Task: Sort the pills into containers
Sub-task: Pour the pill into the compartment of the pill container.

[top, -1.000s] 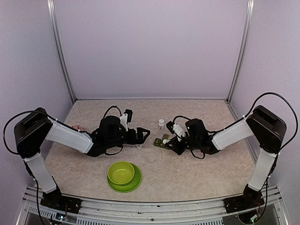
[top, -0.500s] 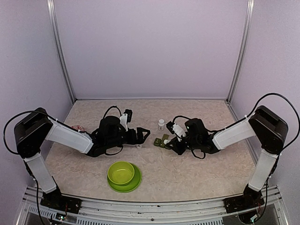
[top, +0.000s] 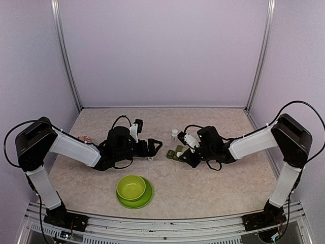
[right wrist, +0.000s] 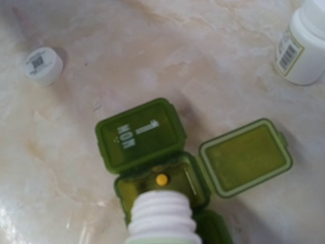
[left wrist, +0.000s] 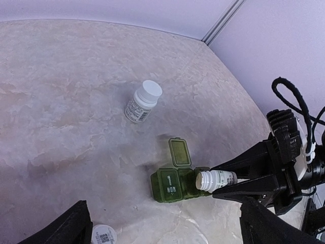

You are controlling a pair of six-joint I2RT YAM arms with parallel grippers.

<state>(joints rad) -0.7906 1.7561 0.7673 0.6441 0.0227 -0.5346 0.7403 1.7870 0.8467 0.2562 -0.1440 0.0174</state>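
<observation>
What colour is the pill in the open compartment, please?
The pill is yellow, clearest in right wrist view.

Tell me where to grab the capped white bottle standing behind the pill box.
Take the capped bottle by its labelled body, just below the cap, coming in level from the left. It stands upright and round, apart from the pill box, and the open left gripper points roughly toward it; the right gripper is shut on the open bottle.

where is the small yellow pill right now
In the right wrist view, the small yellow pill lies inside the open compartment of the dark green plastic pill box, right at the mouth of the uncapped white bottle.
</observation>
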